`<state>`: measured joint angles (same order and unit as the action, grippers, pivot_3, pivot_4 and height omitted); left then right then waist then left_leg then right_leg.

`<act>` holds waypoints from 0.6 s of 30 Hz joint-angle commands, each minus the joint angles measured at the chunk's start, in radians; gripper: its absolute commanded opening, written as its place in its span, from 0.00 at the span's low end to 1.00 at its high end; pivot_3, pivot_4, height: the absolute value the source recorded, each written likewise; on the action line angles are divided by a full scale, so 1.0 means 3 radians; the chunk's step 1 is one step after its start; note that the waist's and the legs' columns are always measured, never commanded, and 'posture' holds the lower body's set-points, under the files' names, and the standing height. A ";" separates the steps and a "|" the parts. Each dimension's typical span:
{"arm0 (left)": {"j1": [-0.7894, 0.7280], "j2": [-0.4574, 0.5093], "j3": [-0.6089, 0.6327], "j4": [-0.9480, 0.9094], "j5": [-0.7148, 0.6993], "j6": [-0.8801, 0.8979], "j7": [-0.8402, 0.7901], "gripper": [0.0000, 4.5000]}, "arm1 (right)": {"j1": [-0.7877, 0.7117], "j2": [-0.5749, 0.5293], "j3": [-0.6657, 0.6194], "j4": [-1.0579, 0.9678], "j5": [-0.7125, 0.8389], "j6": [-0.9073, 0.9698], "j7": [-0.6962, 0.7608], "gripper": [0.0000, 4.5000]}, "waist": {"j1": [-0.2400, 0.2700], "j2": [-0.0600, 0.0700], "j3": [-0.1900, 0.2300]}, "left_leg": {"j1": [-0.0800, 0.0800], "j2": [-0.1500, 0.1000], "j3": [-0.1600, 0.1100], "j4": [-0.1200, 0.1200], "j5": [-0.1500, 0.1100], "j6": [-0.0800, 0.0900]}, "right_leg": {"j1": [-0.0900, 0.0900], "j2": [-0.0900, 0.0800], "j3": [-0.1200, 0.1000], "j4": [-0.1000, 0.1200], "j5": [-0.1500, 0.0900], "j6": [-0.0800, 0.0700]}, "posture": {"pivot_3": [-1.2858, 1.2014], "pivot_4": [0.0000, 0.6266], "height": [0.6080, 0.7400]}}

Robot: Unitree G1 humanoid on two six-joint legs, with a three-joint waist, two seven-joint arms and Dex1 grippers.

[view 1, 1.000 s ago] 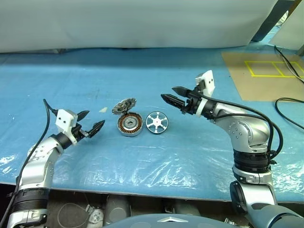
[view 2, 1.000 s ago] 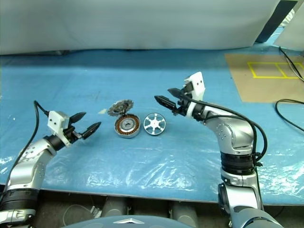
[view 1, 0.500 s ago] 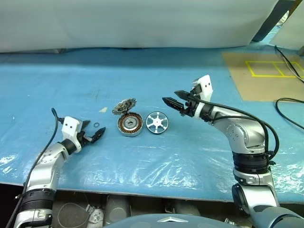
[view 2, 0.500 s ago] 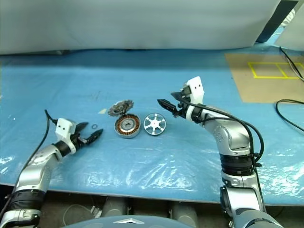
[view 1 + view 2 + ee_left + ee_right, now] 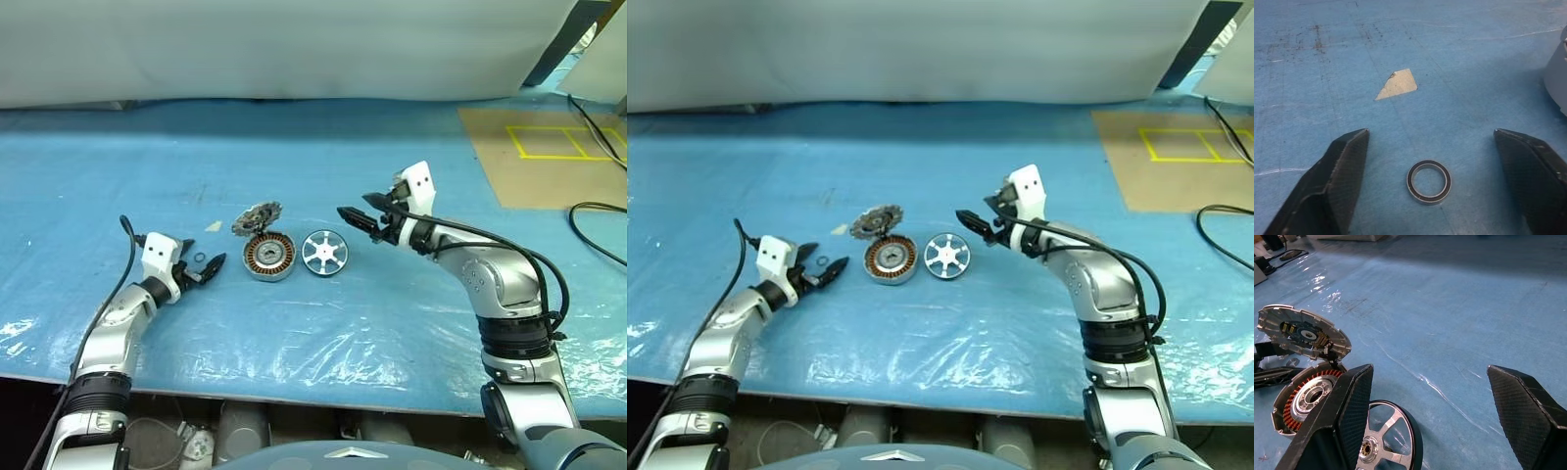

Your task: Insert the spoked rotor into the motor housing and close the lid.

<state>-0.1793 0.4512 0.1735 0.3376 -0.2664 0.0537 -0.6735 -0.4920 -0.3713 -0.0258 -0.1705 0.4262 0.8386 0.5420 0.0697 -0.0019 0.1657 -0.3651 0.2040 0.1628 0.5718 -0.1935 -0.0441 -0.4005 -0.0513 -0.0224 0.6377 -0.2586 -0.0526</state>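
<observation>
From the left eye view, the motor housing (image 5: 268, 256) sits left of centre on the blue-covered counter (image 5: 323, 157), copper windings showing. The spoked rotor (image 5: 323, 252) lies flat just beside it toward the right. The lid (image 5: 257, 217) stands tilted at the housing's far edge, toothed rim up. The left tool (image 5: 203, 268) rests low at the left of the frame, spread wide and holding nothing, with a small dark ring (image 5: 199, 258) at its tips. The right tool (image 5: 362, 213) hangs above the counter right of centre, tips toward the rotor, also spread wide and holding nothing.

In the left wrist view, the ring (image 5: 1428, 181) lies flat on the counter between the two black fingers (image 5: 1342, 171), touching neither. A pale scrap of tape (image 5: 1397, 83) lies beyond it, and the housing's wall (image 5: 1558, 81) shows at the right edge.

In the right wrist view, the rotor (image 5: 1385, 435) lies at bottom centre, partly behind one finger (image 5: 1347, 416). The housing (image 5: 1303, 396) is at lower left, with the lid (image 5: 1300, 333) propped above it, its inner face showing.
</observation>
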 commanded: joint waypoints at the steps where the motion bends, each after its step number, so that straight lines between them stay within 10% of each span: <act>1: 0.0122 0.0062 0.0009 0.0075 0.0013 0.0064 -0.0056 0.73 | -0.0031 -0.0022 -0.0038 -0.0070 0.0030 -0.0019 -0.0019 0.87 | -0.0004 0.0000 0.0000 | 0.0000 0.0000 0.0000 0.0000 0.0000 0.0000 | 0.0000 0.0000 0.0000 0.0000 0.0000 0.0000 | 0.52 0.24 1.00; 5: 0.0165 0.0068 -0.0012 0.0027 0.0013 0.0130 -0.0052 0.44 | -0.0037 -0.0021 -0.0031 -0.0065 0.0032 -0.0008 -0.0027 0.87 | -0.0003 0.0001 0.0000 | 0.0001 0.0000 0.0000 -0.0001 0.0000 0.0000 | 0.0000 0.0000 0.0001 -0.0001 0.0000 0.0000 | 0.52 0.24 1.00; 12: 0.0212 0.0074 -0.0076 -0.0072 0.0007 0.0234 -0.0147 0.44 | -0.0041 -0.0028 0.0004 -0.0065 0.0019 0.0006 -0.0035 0.87 | -0.0001 0.0002 -0.0001 | 0.0001 0.0000 0.0001 -0.0002 0.0000 0.0000 | 0.0000 -0.0001 0.0001 -0.0001 -0.0004 -0.0007 | 0.52 0.24 1.00; 18: 0.0219 0.0097 -0.0078 -0.0099 -0.0018 0.0363 -0.0215 0.15 | -0.0050 -0.0029 0.0027 -0.0078 0.0011 0.0025 -0.0056 0.87 | -0.0001 0.0004 -0.0002 | 0.0001 -0.0002 0.0001 -0.0002 0.0000 0.0000 | 0.0000 -0.0002 0.0001 -0.0002 -0.0005 -0.0009 | 0.52 0.24 1.00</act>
<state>-0.1417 0.4740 0.1826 0.2852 -0.2865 0.1222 -0.7237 -0.4924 -0.3757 -0.0214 -0.1705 0.4261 0.8492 0.5255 0.0696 -0.0006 0.1651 -0.3649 0.2035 0.1630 0.5712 -0.1936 -0.0442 -0.4005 -0.0520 -0.0222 0.6371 -0.2603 -0.0553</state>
